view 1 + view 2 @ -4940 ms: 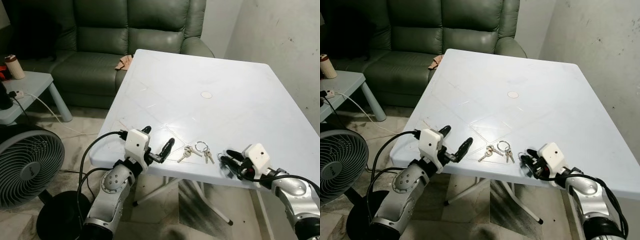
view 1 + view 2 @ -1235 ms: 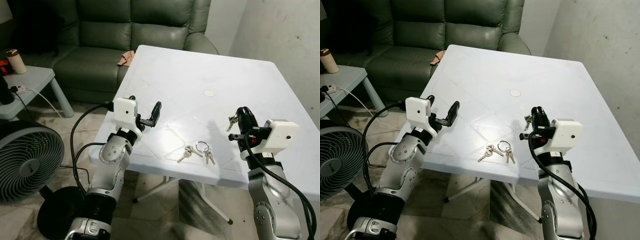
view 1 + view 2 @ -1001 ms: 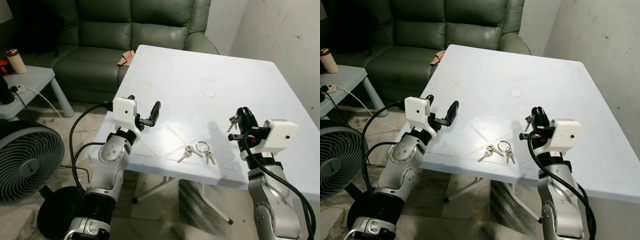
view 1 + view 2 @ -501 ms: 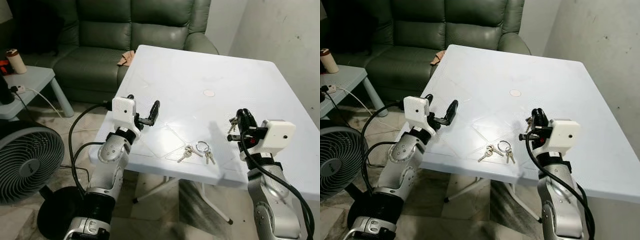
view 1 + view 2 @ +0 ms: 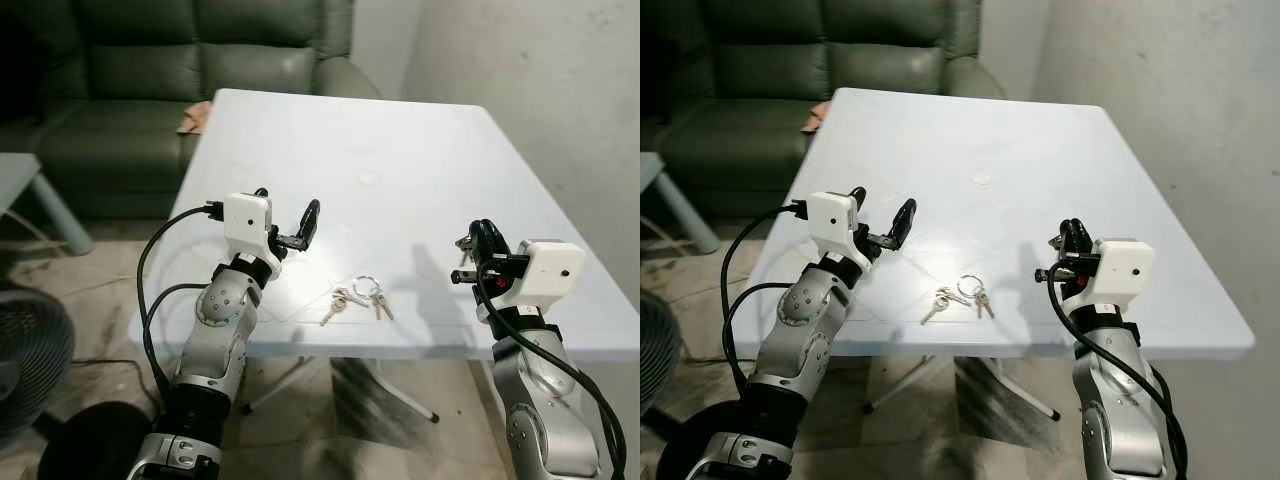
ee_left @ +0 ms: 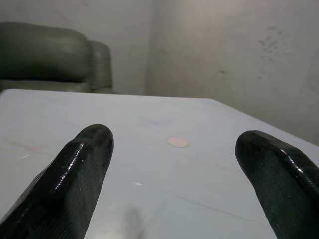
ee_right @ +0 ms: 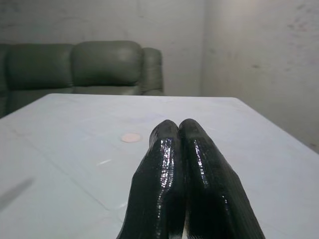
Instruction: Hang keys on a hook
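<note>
A bunch of keys on a ring (image 5: 355, 297) lies on the white table (image 5: 400, 140) near its front edge, between my two arms. My right gripper (image 5: 482, 242) is raised above the table's front right part, shut on a second small bunch of keys (image 5: 463, 244) that pokes out beside its fingers. In the right wrist view its fingertips (image 7: 172, 137) are pressed together and the keys are hidden. My left gripper (image 5: 287, 206) hovers over the front left of the table, open, with nothing between its fingers (image 6: 82, 164).
A dark green sofa (image 5: 150, 70) with an orange cloth (image 5: 194, 118) stands behind the table. A grey wall (image 5: 560, 100) runs along the right. A fan (image 5: 30, 350) and a side table's corner (image 5: 20, 175) are at the left. A round cap (image 5: 369, 177) marks the table's middle.
The whole picture has slid left, so the camera has turned to the right. Both arms have moved and risen, and the right gripper still holds its keys.
</note>
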### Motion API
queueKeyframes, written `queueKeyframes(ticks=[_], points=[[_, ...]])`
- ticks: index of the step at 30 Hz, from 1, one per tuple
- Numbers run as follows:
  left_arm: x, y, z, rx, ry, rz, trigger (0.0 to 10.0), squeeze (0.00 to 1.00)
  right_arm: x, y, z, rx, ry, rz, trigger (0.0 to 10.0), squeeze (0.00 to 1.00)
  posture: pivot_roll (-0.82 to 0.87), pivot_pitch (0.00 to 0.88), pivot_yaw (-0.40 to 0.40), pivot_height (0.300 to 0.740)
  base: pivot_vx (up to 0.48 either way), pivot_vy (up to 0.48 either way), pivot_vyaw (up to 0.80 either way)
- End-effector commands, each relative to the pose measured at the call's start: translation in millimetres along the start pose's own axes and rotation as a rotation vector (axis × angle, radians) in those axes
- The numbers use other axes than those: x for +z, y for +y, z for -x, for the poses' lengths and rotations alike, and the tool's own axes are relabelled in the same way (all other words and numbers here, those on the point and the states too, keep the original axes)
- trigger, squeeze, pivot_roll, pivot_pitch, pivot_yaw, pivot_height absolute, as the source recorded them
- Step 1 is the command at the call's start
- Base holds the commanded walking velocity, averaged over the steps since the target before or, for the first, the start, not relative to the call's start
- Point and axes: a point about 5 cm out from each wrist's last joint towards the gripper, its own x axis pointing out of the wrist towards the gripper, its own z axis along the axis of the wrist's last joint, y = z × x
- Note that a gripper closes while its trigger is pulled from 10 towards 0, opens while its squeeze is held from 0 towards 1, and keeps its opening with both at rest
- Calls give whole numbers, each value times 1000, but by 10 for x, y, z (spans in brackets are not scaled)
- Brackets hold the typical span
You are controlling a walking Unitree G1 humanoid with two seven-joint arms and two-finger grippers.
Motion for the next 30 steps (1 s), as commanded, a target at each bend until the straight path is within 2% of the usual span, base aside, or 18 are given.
queueKeyframes(ticks=[1, 12, 20, 26, 30], points=[[30, -19, -30, -11, -7, -11, 10000, 0, 23, -6, 3, -7, -4, 7, 10000, 0, 53, 62, -34, 740, 0, 0, -775], [34, -25, -35, -12, -10, -10, 10000, 0, 21, -7, 9, -8, -3, 13, 10000, 0, 52, 58, -36, 740, 0, 0, -756], [22, -29, -23, -4, -9, -1, 10000, 0, 62, 23, 24, 31, -34, 8, 10000, 0, 44, 50, -44, 740, 0, 0, 0], [20, -35, -35, -15, -7, 3, 10000, 0, 30, 6, 23, 19, -4, 16, 10000, 0, 36, 42, -42, 740, 0, 0, 0], [32, -20, -50, -14, -10, 1, 10000, 0, 11, 8, 27, 18, 6, 9, 10000, 0, 34, 37, -40, 740, 0, 0, -631]])
